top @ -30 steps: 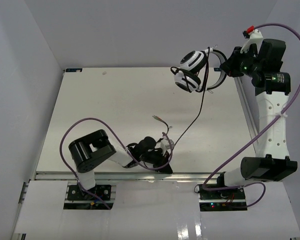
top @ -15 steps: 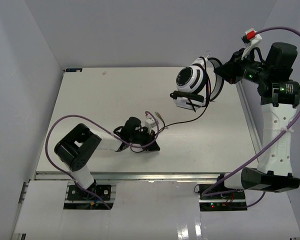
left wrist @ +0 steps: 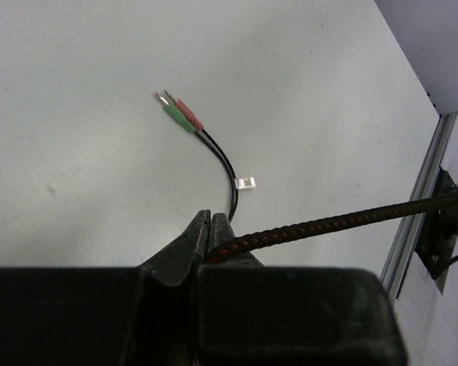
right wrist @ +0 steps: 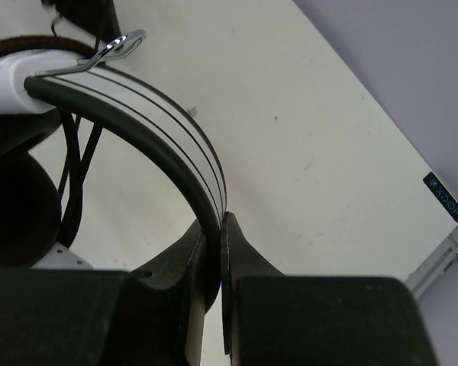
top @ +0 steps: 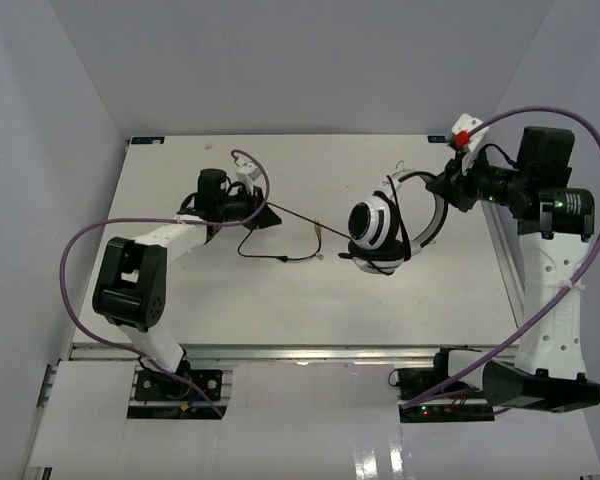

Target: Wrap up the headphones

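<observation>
Lettering shows only on a small dark sticker (right wrist: pixel 443 197) at a corner of the table (top: pixel 280 310), and it is too small to read with confidence. The headphones (top: pixel 380 225) hang over the right-centre of the table. The right gripper (top: pixel 450 190) has its jaws pressed together on the white, black-lined headband (right wrist: pixel 160 145). The headband arch points right toward that gripper, and the striped earcups (top: pixel 372 220) lie at the left end, so the long axis runs roughly left to right. The braided cable (left wrist: pixel 328 221) stretches taut from the headphones leftward and slightly away from the arm bases. The left gripper (left wrist: pixel 211 229) pinches it at the far left-centre of the table. Beyond this pinch the free end lies on the table, ending in green and pink plugs (left wrist: pixel 179 114) that point away from the gripper. A small white tag (left wrist: pixel 246 182) sits on this end.
</observation>
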